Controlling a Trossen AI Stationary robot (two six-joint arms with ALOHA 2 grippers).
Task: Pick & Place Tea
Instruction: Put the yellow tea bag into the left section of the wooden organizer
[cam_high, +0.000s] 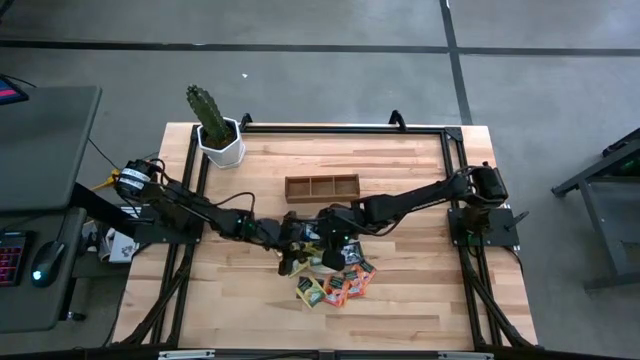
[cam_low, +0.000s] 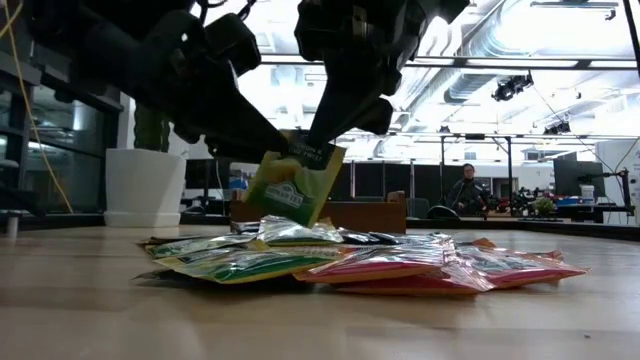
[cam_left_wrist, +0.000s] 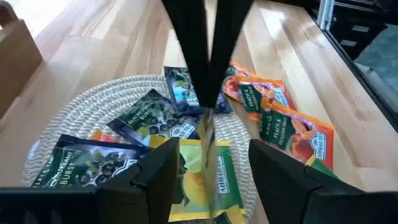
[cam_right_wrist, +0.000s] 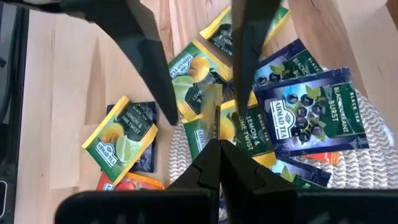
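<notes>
Several tea sachets, yellow-green, dark blue and orange-red, lie in a pile (cam_low: 360, 262) on and beside the round woven mat (cam_left_wrist: 68, 124) at the table's near middle (cam_high: 335, 283). My right gripper (cam_right_wrist: 219, 144) is shut on one yellow-green sachet (cam_low: 295, 185) low over the pile. My left gripper (cam_left_wrist: 208, 165) is open, with one finger on each side of that same sachet. Both grippers meet over the mat in the high view, the left gripper (cam_high: 292, 248) beside the right gripper (cam_high: 327, 243). My right gripper pinches the yellow-green sachet by its upper edge (cam_low: 318, 148) between its two shut fingers, which come from above and slant down. The sachet hangs tilted below the fingers. Whether its lower edge (cam_low: 285, 220) touches the pile, I cannot tell.
The brown three-compartment tray (cam_high: 321, 187) stands just beyond the mat toward the far edge. A potted cactus (cam_high: 215, 128) stands at the far left corner. Orange-red sachets (cam_left_wrist: 283, 121) lie on bare wood beside the mat. A person (cam_low: 466, 190) shows far off in the room.
</notes>
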